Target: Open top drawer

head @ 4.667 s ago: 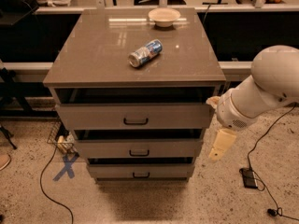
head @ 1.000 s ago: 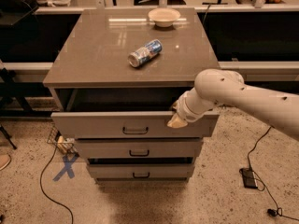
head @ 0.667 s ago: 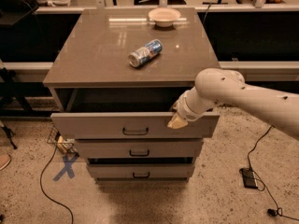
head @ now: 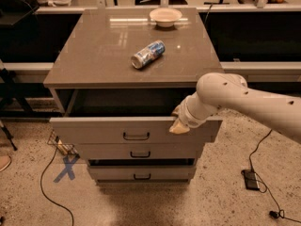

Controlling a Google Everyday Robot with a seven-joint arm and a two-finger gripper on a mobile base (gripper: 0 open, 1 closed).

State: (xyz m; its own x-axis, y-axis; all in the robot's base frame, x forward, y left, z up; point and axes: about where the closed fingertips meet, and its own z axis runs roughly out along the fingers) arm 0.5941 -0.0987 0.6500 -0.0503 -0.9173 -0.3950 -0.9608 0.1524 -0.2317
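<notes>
The top drawer (head: pixel 94 130) is the widest grey front of three, with a small black bar handle (head: pixel 136 136) at its centre. It stands pulled out from the cabinet, with a dark gap behind its top edge. My gripper (head: pixel 179 125) is at the drawer's upper edge, right of the handle, reaching in from the right on a white arm (head: pixel 244 100). The two narrower drawer fronts (head: pixel 141 153) lie below it.
On the cabinet top (head: pixel 94 55) lie a tipped can (head: pixel 147 53) and a white bowl (head: pixel 165 17) at the back. Cables (head: pixel 51 182) and a blue X mark (head: pixel 66 168) are on the floor at left. A black power brick (head: pixel 250 179) lies at right.
Compared with the earliest frame, my arm has moved from the right side onto the top drawer's edge and the drawer stands further out. Over the last second the drawer and my gripper have moved slightly further out.
</notes>
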